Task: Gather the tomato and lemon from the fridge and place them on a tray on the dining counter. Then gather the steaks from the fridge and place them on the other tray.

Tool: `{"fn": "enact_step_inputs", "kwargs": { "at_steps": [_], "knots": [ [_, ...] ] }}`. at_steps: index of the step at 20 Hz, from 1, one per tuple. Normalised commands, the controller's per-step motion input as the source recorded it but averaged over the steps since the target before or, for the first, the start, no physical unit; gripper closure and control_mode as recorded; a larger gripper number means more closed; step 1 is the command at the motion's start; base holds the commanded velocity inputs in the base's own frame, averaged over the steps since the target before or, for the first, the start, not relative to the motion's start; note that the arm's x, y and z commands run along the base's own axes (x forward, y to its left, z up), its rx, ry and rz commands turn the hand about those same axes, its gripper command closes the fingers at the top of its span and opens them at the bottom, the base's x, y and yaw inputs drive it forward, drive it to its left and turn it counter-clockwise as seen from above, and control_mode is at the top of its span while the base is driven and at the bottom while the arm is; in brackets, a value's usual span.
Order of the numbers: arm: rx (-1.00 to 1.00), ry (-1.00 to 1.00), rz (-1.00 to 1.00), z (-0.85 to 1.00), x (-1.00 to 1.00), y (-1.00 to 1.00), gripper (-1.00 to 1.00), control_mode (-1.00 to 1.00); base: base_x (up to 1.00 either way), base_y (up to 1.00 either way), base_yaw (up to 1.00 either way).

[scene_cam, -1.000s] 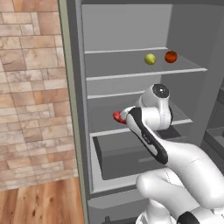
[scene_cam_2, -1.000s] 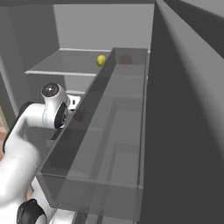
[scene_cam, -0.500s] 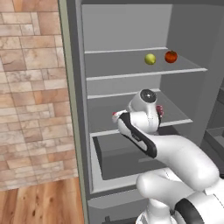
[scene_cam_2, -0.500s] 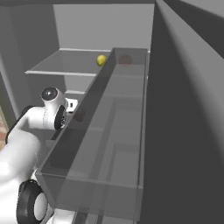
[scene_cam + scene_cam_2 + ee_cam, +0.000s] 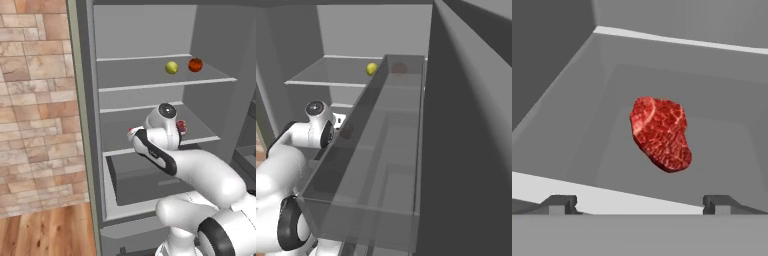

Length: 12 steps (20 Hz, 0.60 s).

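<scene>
fridge (image 5: 90, 150) shelf: we list one steak (image 5: 660, 133) | gripper (image 5: 639, 202) spread apart before it | lemon (image 5: 171, 67), tomato (image 5: 195, 64) apparently one shelf above

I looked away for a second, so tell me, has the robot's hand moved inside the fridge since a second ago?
Yes. In the left base view the arm's wrist has drifted left and slightly up against the fridge shelf edge, and now partly hides the steaks.

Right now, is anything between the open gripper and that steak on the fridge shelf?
Nothing visible. In the hand view the steak lies alone on the bare grey shelf, straight ahead of the gripper, whose jaws stand open and apart from the meat. No other item sits on the line between them.
</scene>
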Motion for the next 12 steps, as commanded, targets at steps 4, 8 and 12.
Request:
{"fn": "enact_step_inputs", "kwargs": {
  "at_steps": [4,8,12],
  "knots": [
    [0.00,0.02,0.00,-0.03,0.13,-0.05,-1.00,-1.00,0.00,0.00,0.00],
    [0.00,0.06,0.00,0.00,0.19,-0.10,-1.00,-1.00,0.00,0.00,0.00],
    [0.00,0.08,0.00,-0.03,0.20,-0.04,-1.00,-1.00,0.00,0.00,0.00]
  ]
}}
